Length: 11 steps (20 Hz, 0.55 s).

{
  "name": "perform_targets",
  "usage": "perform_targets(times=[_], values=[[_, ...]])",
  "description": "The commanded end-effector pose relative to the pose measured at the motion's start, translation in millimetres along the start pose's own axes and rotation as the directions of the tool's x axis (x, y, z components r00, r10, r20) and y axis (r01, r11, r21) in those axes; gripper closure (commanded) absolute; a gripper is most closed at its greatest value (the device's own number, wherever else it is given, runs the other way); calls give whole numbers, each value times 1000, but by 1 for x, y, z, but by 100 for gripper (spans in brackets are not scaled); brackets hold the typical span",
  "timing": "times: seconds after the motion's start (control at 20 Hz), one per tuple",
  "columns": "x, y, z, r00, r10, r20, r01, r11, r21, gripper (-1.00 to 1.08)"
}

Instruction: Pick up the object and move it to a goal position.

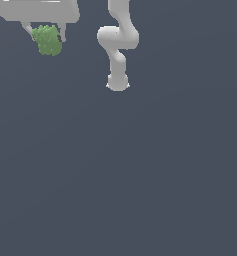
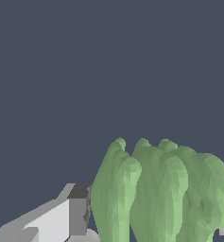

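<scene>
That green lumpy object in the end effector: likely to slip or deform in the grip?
The green object looks rigid: its ridges keep their shape between the fingers. The ribbed, bumpy surface probably gives uneven contact, so it may twist. It appears small against the end effector, so likely light.

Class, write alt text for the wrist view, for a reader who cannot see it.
A light-green ribbed lumpy object fills the space between the tool's two fingers, one on each side of it. Behind is plain dark grey background, nothing else in sight.
</scene>
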State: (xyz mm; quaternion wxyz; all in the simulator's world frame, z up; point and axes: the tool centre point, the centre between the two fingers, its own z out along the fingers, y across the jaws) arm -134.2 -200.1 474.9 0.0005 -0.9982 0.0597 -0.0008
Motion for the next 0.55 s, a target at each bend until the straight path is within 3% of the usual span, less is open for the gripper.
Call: perform_targets(times=[0.0, 0.5], values=[[-5, 5, -13, 1000, -1, 2, 1, 1000, 0, 108], [-9, 12, -33, 1000, -1, 1, 1, 1000, -1, 108]])
